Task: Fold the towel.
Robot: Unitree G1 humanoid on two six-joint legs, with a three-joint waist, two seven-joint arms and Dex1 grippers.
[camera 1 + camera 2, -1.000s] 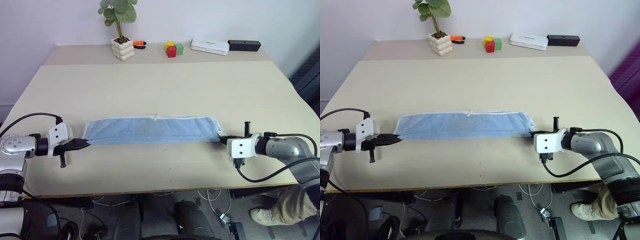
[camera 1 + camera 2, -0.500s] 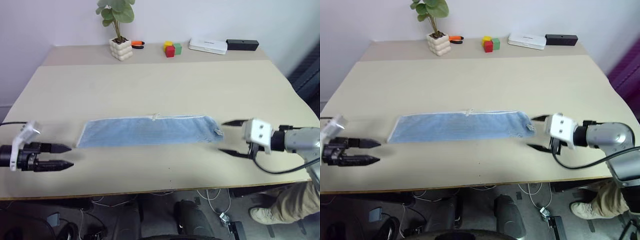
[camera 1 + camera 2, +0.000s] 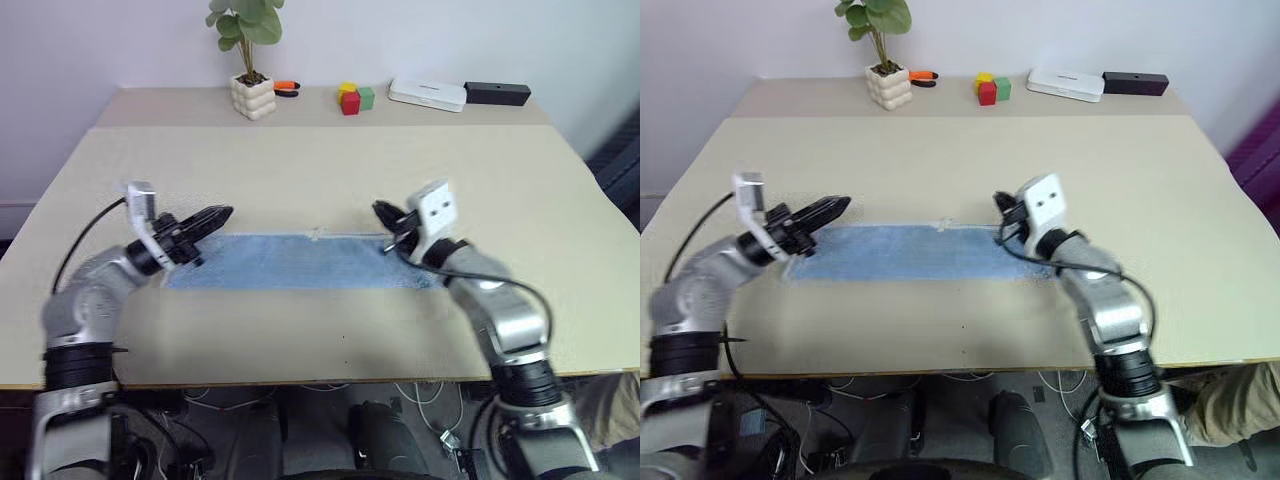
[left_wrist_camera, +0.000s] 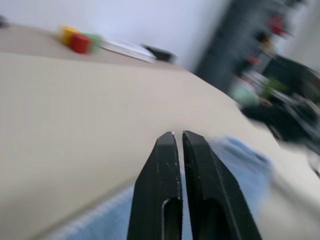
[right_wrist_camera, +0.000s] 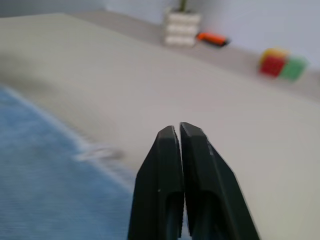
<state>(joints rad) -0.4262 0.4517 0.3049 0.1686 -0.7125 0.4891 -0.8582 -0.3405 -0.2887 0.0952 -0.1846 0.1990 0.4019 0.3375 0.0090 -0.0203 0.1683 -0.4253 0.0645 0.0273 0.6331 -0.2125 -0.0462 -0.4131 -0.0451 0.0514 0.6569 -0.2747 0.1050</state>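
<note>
A light blue terry-cloth towel (image 3: 300, 262), folded into a long narrow strip, lies flat near the front of the beige desk (image 3: 320, 170). The left tool (image 3: 222, 214) hovers above its left end and the right tool (image 3: 381, 211) above its right end. Both have their black fingers pressed together, pinching nothing.

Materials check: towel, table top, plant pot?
Towel: soft terry-like cloth, matte light blue, pale stitched hem. Table: smooth matte beige top, probably laminate; no grain visible. Plant pot: white, bumpy bubble shape, likely ceramic or plastic.
</note>
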